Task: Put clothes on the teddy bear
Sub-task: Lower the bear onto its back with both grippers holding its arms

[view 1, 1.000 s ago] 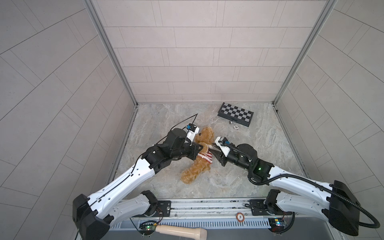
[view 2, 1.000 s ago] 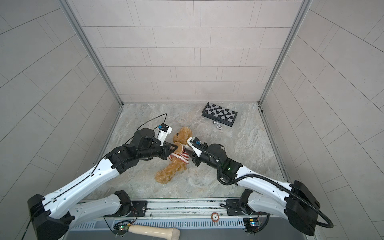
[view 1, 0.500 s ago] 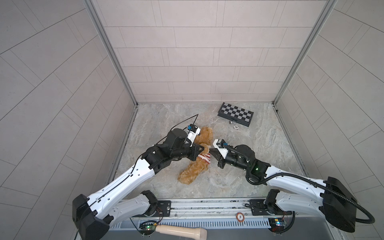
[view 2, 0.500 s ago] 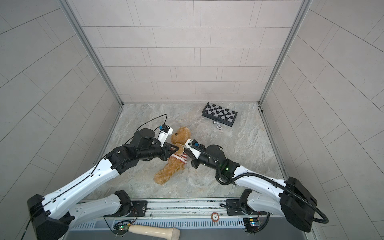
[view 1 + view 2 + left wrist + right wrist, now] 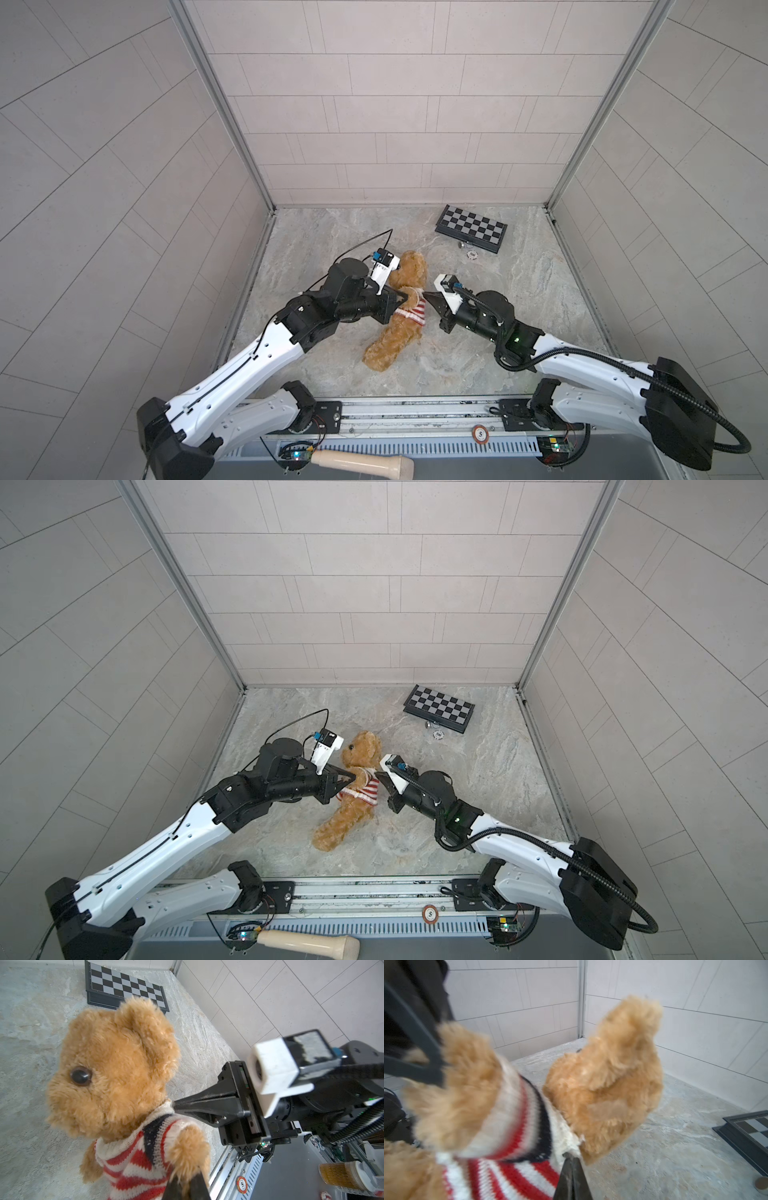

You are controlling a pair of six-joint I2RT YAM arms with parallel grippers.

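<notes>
Firmly shut, the left gripper (image 5: 184, 1188) pinches a paw of the teddy bear (image 5: 409, 276), where it pokes out of a red-and-white striped sweater (image 5: 413, 311). Opposite it, the right gripper (image 5: 572, 1164) has its jaws pressed together, tip against the sweater's white collar at the neck. The bear lies between both arms on the marble table (image 5: 540, 291), head toward the back wall, well apart from a chessboard (image 5: 471, 227)

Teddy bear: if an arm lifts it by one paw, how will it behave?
Probably floppy: the teddy bear has one plush paw squashed between the shut jaws of the left gripper. Likely light for its size, being fluffy plush. The loose knitted sweater may slide or bunch over the fur.
</notes>
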